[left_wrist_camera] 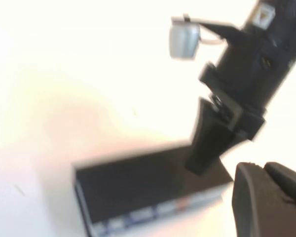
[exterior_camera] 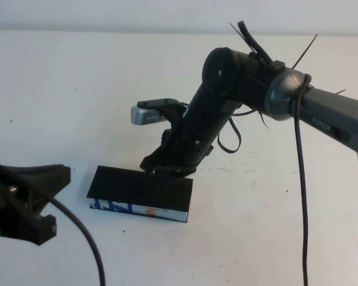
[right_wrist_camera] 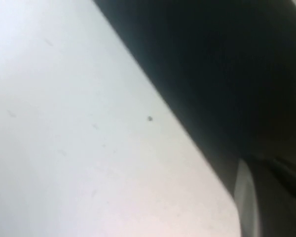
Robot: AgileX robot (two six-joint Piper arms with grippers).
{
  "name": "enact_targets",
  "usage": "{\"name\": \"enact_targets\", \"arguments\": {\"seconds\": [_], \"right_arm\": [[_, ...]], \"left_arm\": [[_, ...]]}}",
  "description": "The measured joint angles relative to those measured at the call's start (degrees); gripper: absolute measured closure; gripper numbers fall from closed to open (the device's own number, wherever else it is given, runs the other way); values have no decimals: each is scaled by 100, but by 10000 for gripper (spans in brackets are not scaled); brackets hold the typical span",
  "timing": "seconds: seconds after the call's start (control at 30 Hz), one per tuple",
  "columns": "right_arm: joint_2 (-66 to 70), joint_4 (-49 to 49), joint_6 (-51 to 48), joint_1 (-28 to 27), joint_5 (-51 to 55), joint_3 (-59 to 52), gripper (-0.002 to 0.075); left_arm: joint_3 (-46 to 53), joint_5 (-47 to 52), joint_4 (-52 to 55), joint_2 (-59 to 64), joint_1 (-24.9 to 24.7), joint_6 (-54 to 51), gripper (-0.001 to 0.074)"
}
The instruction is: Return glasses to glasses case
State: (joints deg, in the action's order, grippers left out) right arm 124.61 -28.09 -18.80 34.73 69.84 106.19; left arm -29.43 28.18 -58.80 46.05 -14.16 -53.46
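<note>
Looking down from the raised camera, we find the glasses case [exterior_camera: 140, 193] lying flat on the white tabletop [exterior_camera: 59, 95] with its lid down. Its long axis runs roughly across our view, with the end toward our right arm sitting a little nearer to us than the other end. The printed front edge, white with blue and orange marks, faces us. We cannot see the glasses in any view.

Our right pincer [exterior_camera: 167, 171] reaches down from the right arm and sits on or just above the rear part of the case lid, toward its right end. In the left wrist view the same right pincer [left_wrist_camera: 207, 148] shows as a dark wedge with its tip over the case [left_wrist_camera: 138, 190] lid, toward its right end; the fingers there look drawn together into one point, though we cannot tell whether they actually press the lid. The right wrist view shows only the pale tabletop [right_wrist_camera: 64, 123] beside a large dark surface, which we take to be the case lid [right_wrist_camera: 227, 74] seen very close.

Our left pincer [exterior_camera: 24, 202] hangs high at the near left, well apart from the case and beside its left end. Its fingers [left_wrist_camera: 266, 202] are clenched. It grasps nothing that we can see.
</note>
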Motion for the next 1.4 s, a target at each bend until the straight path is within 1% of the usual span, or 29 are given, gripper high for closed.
{"name": "enact_targets", "arguments": {"seconds": [0.27, 0.37, 0.43, 0.57, 0.67, 0.77, 1.0, 1.13, 1.4], "right_arm": [[-1165, 120, 28, 13, 12, -35, 737], [-1730, 360, 255, 37, 38, -35, 737], [-2136, 686, 512, 89, 47, -123, 737], [-2976, 1187, 980, 221, 66, -629, 737], [-3764, 1400, 1269, 274, 27, -1327, 737], [-4567, 1496, 1440, 274, -242, -2136, 737], [-6587, 1545, 1577, 274, -1123, -4270, 737], [-7584, 1545, 1602, 274, -1509, -5280, 737], [-9387, 1427, 1614, 274, -2760, -6930, 737]], "left_arm": [[92, -499, 467, -1525, 0, 81, 739], [393, -1107, 609, -2084, 0, 81, 739], [699, -1577, 630, -2484, 0, 81, 739], [1303, -2170, 630, -3207, 0, 81, 739], [1710, -2338, 616, -3656, 0, 81, 739], [2122, -2348, 604, -3972, 0, 81, 739], [3019, -2523, 594, -4078, 0, 81, 739], [3086, -2597, 594, -4092, 0, 81, 739], [3090, -2601, 594, -4096, 0, 81, 739]]}}
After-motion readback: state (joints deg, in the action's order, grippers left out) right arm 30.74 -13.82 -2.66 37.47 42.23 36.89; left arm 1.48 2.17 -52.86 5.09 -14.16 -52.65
